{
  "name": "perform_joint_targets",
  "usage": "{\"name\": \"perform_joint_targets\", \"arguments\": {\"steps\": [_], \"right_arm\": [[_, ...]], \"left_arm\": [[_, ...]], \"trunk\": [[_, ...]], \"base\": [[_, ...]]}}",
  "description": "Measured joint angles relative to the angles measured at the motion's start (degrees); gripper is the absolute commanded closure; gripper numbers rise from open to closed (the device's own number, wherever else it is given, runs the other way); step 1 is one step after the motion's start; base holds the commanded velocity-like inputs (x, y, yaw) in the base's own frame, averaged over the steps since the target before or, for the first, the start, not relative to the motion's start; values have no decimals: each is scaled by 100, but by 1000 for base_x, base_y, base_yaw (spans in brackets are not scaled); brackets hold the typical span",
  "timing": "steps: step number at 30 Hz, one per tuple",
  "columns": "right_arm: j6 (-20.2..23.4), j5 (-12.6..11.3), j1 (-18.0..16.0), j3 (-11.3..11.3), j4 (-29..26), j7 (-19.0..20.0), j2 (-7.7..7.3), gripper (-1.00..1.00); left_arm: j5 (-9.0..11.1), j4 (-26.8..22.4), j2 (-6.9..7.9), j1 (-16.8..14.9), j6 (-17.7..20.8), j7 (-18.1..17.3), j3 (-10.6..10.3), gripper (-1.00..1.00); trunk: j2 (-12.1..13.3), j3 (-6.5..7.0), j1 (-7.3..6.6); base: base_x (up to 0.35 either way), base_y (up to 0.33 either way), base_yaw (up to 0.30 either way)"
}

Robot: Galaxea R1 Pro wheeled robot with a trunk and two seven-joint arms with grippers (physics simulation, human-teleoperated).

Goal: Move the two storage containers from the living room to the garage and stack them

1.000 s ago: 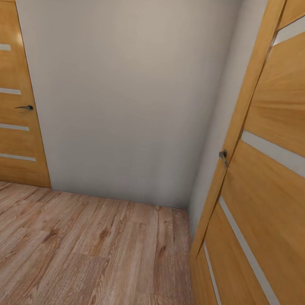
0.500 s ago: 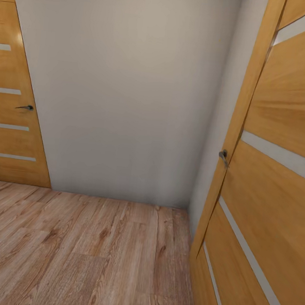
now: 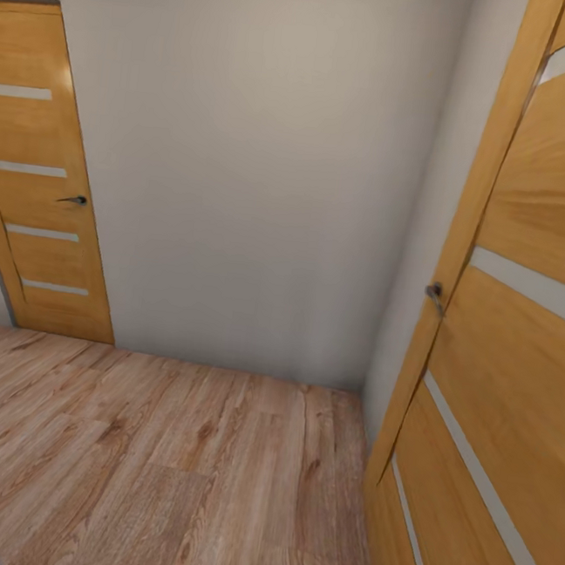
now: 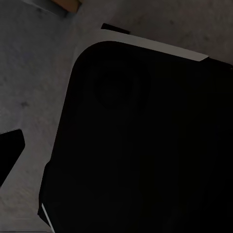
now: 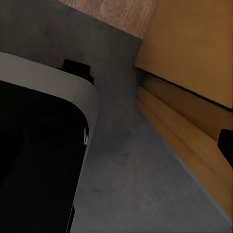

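Two wooden doors (image 3: 49, 177) (image 3: 512, 344) edge open plank flooring (image 3: 174, 463); pincer states perhaps hidden, cannot tell.

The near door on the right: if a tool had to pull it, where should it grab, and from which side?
Judging from the head view, grip the small dark lever handle on the open door, at its free edge beside the grey wall. Come from the wood-floor side, since the lever juts out that way.

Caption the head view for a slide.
Wood-plank floor meets a grey wall, flanked by two honey-brown doors.
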Motion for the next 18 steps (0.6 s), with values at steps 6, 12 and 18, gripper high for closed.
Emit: {"name": "perform_joint_targets", "arguments": {"steps": [6, 12, 18], "right_arm": [[-6, 6, 0, 2, -1, 0, -1, -100], [-7, 9, 0, 3, -2, -1, -1, -100], [-7, 9, 0, 4, -3, -1, -1, -100]], "left_arm": [[0, 0, 0, 0, 0, 0, 0, -100], [-1, 0, -4, 0, 1, 0, 0, -100], [-1, 0, -1, 0, 0, 0, -6, -100]], "trunk": [[0, 0, 0], [0, 0, 0], [0, 0, 0]], "base": [[0, 0, 34], [0, -47, 4], [0, -84, 0]]}}
